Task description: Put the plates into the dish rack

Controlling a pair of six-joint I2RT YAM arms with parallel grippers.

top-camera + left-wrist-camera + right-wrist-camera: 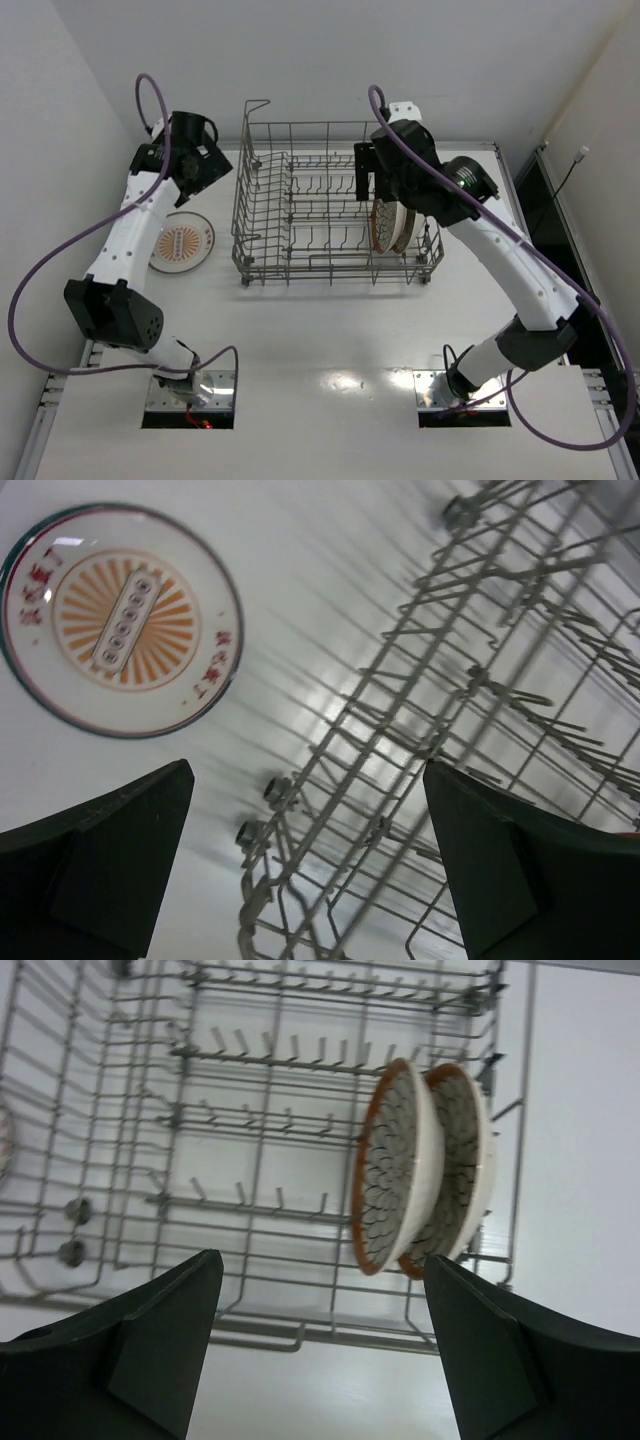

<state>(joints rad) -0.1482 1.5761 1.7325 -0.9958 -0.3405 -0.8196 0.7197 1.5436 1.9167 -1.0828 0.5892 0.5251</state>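
Plates with brown rims point(395, 1165) stand edgewise in the grey wire dish rack point(310, 212); the white orange-sunburst plate point(182, 243) lies flat outside. Left gripper point(308, 780), right gripper point(322, 1265): jaws wide, empty.

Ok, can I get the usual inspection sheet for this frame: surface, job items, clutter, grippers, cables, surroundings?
Surface: white table, glossy, with glare spots.
Job's things: dish rack stands on the table. Two brown-rimmed plates stand on edge side by side at its right end. The sunburst plate lies flat on the table left of the rack, not loaded.
Clutter: nothing seen.
Grippers: left gripper open and empty, above the table between the sunburst plate and the rack. Right gripper open and empty, over the rack.
Cables: purple cables loop loosely off both arms, clear of the rack.
Surroundings: white walls.
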